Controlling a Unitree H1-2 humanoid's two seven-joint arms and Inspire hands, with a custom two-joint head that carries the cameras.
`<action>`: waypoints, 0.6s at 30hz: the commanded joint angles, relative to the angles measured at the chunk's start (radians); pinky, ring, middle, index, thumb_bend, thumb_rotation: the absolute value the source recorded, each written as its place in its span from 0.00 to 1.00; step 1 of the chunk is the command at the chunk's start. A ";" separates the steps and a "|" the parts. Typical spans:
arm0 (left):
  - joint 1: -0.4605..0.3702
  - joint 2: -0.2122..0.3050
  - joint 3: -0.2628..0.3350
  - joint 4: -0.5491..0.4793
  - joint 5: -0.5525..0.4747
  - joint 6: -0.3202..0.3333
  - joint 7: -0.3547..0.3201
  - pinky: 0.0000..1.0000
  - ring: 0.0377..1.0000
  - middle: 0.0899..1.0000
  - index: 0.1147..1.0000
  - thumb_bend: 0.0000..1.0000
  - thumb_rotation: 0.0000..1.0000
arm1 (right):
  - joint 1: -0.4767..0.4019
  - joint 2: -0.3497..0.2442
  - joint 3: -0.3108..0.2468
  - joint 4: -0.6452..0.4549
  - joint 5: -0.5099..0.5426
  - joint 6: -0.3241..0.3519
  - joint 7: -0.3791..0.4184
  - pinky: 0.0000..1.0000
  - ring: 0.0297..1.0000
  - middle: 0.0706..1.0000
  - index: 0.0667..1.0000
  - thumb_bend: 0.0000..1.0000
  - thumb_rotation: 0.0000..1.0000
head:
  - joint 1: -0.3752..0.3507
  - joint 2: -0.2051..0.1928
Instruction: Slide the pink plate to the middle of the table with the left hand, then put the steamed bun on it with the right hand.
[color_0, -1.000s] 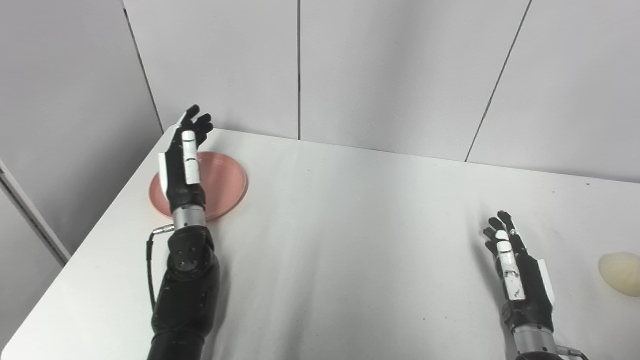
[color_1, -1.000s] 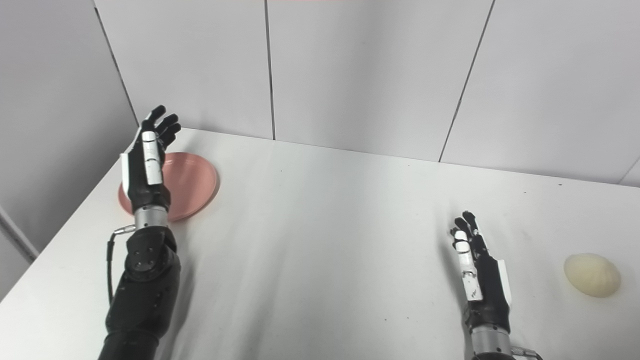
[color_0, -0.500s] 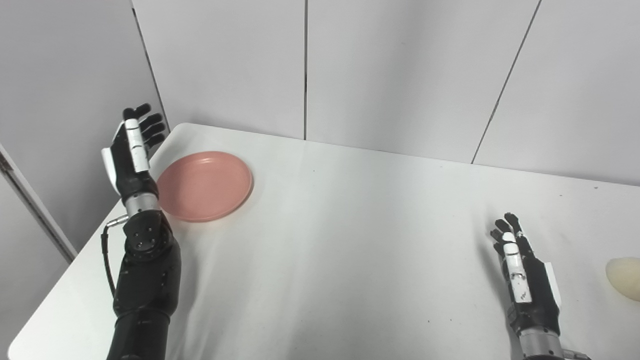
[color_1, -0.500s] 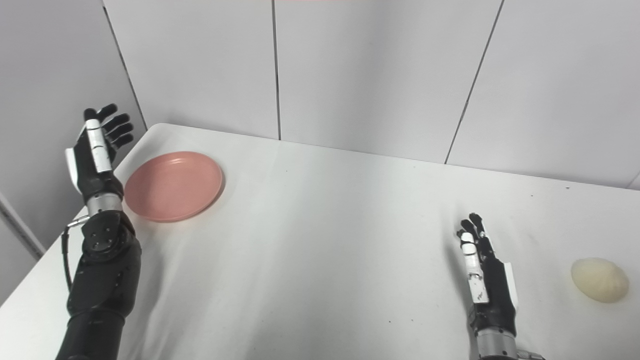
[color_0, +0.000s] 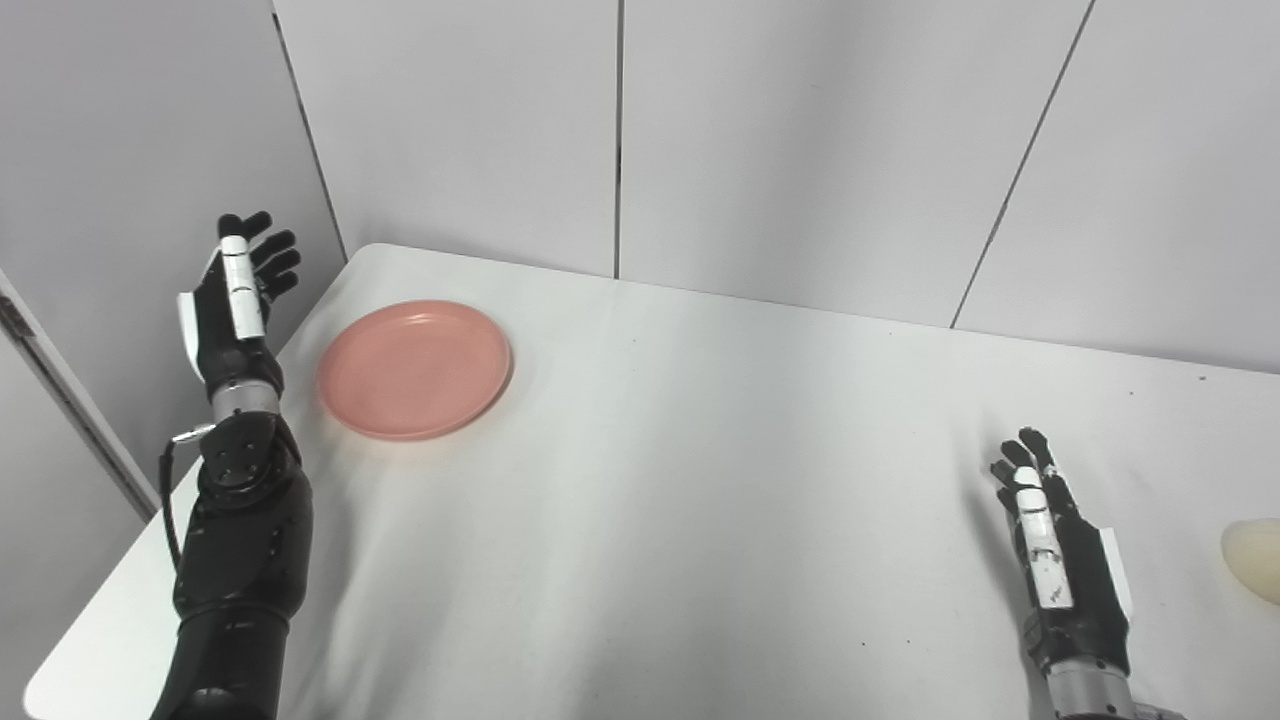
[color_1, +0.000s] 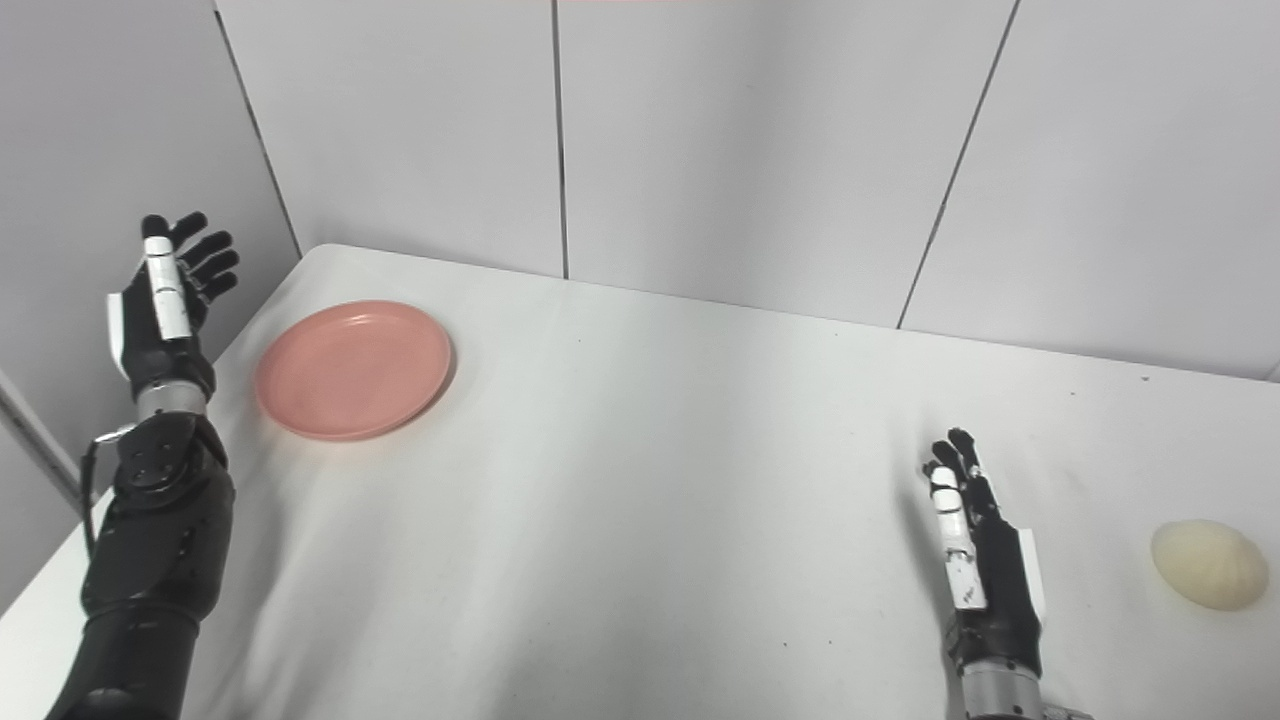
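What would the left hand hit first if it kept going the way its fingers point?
Probably the grey wall. The left hand is open, left of the pink plate, pointing past it; depth unclear.

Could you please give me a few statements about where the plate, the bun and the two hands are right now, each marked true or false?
1. The pink plate lies near the table's left edge. True.
2. The left hand is pressing on the plate. False: it is raised, open, left of the plate.
3. The steamed bun sits on the plate. False: it lies on the table, far right.
4. The right hand holds nothing. True.
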 joint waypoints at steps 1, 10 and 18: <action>-0.033 0.043 -0.002 -0.003 -0.012 -0.013 -0.033 0.80 0.76 0.73 0.72 0.82 1.00 | -0.017 0.003 -0.006 -0.017 0.003 -0.041 -0.002 0.95 0.90 0.91 0.92 0.41 0.85 | 0.000 0.001; -0.026 0.048 -0.026 0.038 -0.093 0.015 -0.169 0.83 0.81 0.77 0.76 0.83 1.00 | -0.017 0.004 -0.008 -0.024 0.006 -0.045 -0.003 0.94 0.90 0.91 0.92 0.40 0.83 | 0.004 0.005; -0.016 0.062 -0.073 0.081 -0.092 0.041 -0.258 0.97 0.91 0.86 0.85 0.82 1.00 | -0.017 0.005 -0.011 -0.030 0.013 -0.043 0.000 0.94 0.89 0.90 0.92 0.40 0.84 | 0.005 0.008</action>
